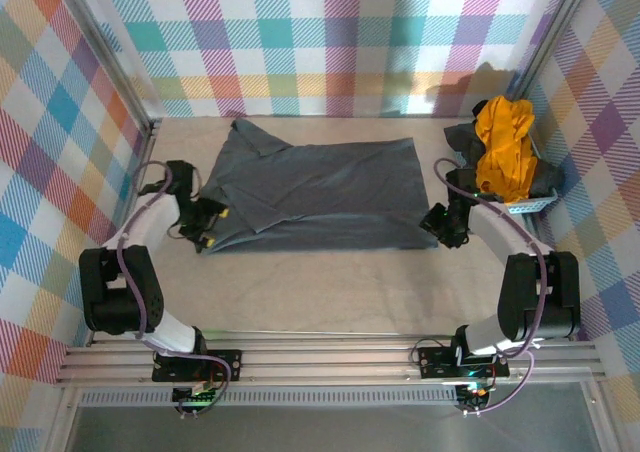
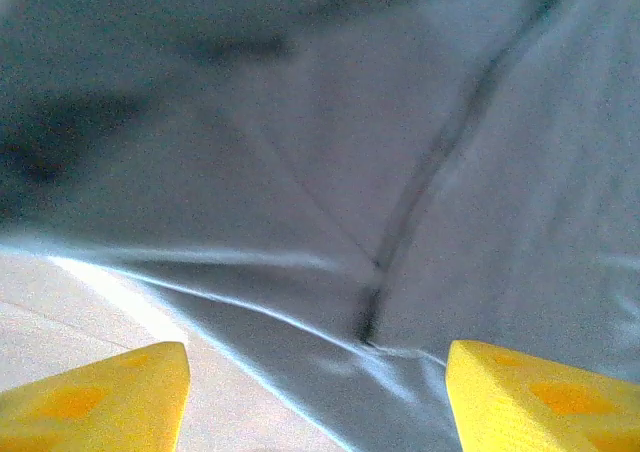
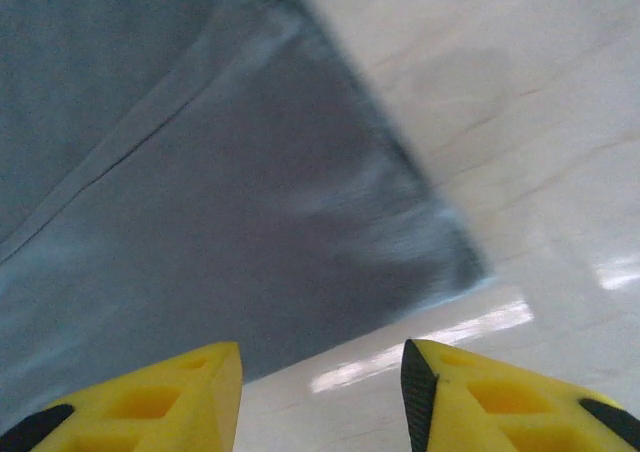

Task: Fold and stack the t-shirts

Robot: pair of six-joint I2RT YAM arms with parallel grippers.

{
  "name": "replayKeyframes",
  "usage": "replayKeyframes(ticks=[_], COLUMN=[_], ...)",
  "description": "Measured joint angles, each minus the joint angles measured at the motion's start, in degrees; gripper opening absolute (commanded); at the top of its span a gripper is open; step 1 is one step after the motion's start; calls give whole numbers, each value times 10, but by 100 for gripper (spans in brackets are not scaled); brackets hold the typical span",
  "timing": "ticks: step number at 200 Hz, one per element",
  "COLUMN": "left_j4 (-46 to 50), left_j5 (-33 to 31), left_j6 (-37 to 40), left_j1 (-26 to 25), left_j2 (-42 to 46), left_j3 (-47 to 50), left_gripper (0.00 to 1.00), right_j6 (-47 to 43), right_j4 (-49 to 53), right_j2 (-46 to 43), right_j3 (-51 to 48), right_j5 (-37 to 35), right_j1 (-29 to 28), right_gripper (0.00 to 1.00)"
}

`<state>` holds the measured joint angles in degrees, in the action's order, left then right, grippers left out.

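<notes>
A dark slate-grey t-shirt [image 1: 320, 192] lies spread on the table, folded lengthwise with a sleeve flap at its left. My left gripper [image 1: 208, 227] stands open at the shirt's near left corner, its yellow fingers [image 2: 100, 397] wide apart over the cloth's edge [image 2: 330, 272], holding nothing. My right gripper [image 1: 447, 228] is open just off the shirt's near right corner [image 3: 300, 202], with bare table between its fingertips [image 3: 480, 392]. A mustard-yellow t-shirt [image 1: 503, 144] hangs over the basket at the far right, with another dark grey t-shirt [image 1: 462, 138] beneath it.
The light blue basket [image 1: 528, 208] sits at the right wall, close to my right arm. Checked walls enclose the table on three sides. Bare table runs between the shirt's near edge and the arm bases [image 1: 320, 357].
</notes>
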<state>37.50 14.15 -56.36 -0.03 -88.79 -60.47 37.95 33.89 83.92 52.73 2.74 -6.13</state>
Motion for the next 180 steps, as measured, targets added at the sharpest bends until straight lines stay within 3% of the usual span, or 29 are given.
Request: replayKeyframes(ticks=[28,63,115,180], left_j4=[-73,-95,-85,-61], left_j5=[34,43,30,-1], left_j6=[-63,-103,-122,-113], left_j1=[-64,-98,-108,-108], left_j2=[-60,-119,-127,-128], left_j3=[2,-14,-32,-59], left_gripper=[70,63,49,40], right_j6=[2,9,19,19], right_j4=[-30,-50,-59,-61], right_j2=[19,38,38,38], right_j3=[-2,-3,-8,-13], right_j5=[33,50,53,53], right_j1=[-43,-77,-83,-83], right_gripper=[47,47,46,45])
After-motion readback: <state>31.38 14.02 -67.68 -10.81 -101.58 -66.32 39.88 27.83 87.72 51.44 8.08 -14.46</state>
